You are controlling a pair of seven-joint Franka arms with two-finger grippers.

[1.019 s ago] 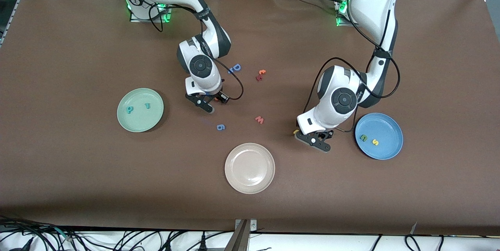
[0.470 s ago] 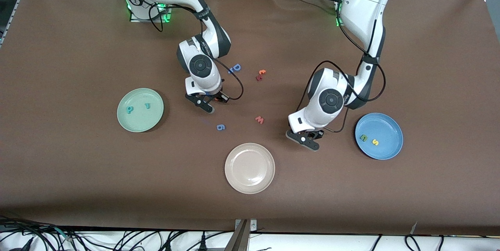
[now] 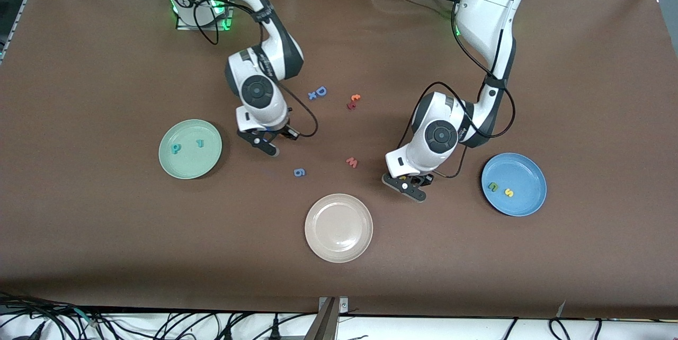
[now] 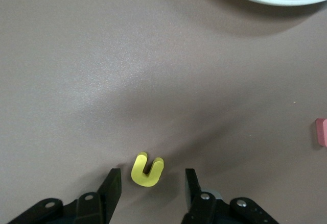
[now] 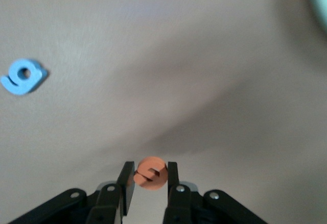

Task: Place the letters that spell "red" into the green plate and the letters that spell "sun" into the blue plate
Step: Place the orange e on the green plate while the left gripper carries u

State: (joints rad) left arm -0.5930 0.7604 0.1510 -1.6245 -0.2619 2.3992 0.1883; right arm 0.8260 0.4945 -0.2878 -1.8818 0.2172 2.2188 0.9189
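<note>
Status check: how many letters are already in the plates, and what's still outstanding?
Done: teal "d" and teal "r" lie in the green plate; green "n" and yellow "s" in the blue plate. In hand: the right gripper is shut on the orange "e". Left: the yellow "u" lies on the table between the left gripper's open fingers.

A high front camera overlooks the whole table (image 3: 106, 255); both wrist cameras look closely down at it.
</note>
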